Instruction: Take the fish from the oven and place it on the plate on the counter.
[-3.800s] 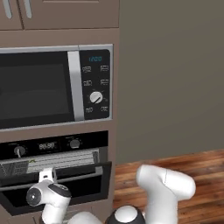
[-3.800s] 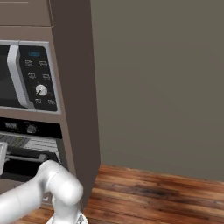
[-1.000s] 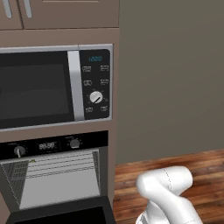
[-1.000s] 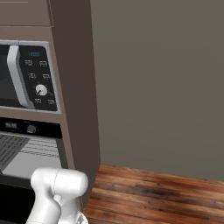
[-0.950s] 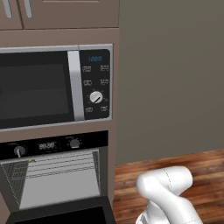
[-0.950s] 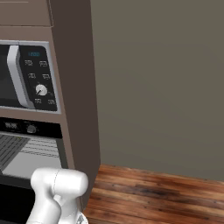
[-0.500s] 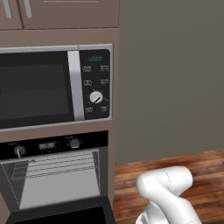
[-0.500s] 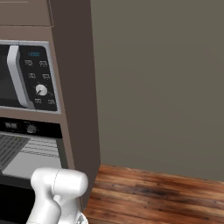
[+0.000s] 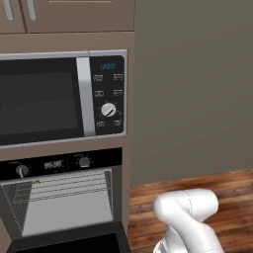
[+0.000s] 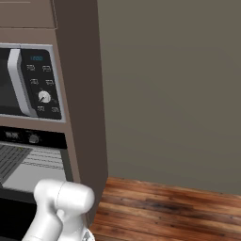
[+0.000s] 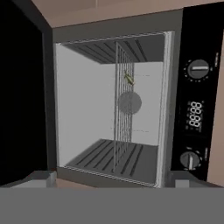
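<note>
Item: tiny yellowish-green fish (image 11: 128,78), lying on the wire rack (image 11: 122,109) inside the open black-panelled built-in oven (image 11: 175,100), at twelve o'clock. Fingers spread wide, nothing held. Risk: fish knocked through the rack wires, being slender.

Oven (image 10: 28,160) door open, wire rack (image 10: 19,157) inside; microwave (image 10: 33,82) above, wood floor (image 10: 179,207) at right

Tall brown cabinet column (image 10: 77,94) on the left, silver-and-black microwave (image 9: 64,99) built in, blue clock lit. Cupboard doors (image 9: 74,15) above it. Plain grey-olive wall (image 9: 197,89) on the right. Reddish wood plank floor (image 10: 169,207) below, even flat light.
</note>
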Tool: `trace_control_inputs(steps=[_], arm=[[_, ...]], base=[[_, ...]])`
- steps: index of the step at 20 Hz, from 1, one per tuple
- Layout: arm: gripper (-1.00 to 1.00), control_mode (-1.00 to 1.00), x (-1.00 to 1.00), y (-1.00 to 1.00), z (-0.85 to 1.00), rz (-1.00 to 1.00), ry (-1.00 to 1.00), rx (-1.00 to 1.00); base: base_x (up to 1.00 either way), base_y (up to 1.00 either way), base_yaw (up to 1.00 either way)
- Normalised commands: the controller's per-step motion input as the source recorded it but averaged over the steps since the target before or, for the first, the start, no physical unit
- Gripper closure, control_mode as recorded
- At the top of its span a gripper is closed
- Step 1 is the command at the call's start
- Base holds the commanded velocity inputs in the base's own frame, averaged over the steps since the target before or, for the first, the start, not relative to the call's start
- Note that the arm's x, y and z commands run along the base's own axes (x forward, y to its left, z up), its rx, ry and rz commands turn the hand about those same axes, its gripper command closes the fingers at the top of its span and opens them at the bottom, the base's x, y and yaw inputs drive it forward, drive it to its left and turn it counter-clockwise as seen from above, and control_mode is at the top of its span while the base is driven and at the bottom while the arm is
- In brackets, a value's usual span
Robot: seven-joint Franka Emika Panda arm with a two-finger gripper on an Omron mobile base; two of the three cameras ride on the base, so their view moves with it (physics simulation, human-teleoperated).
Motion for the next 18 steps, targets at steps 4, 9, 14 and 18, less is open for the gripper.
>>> trace_control_inputs(steps=[4,9,14,18], arm=[[-1.00,-1.00,0.74,0.34,-0.07,0.00,0.03,0.00],[-1.00,-1.00,0.89,0.06,-0.37,-0.01,0.00,-0.02],[-1.00,-1.00,0.87,-0.01,-0.27,-0.06,0.00,0.00],[-1.00,-1.00,0.73,0.00,-0.11,-0.04,0.00,0.00]], base=[[0.00,0.00,0.00],[0.00,0.00,0.00],[0.00,0.00,0.00],[0.00,0.00,0.00]])
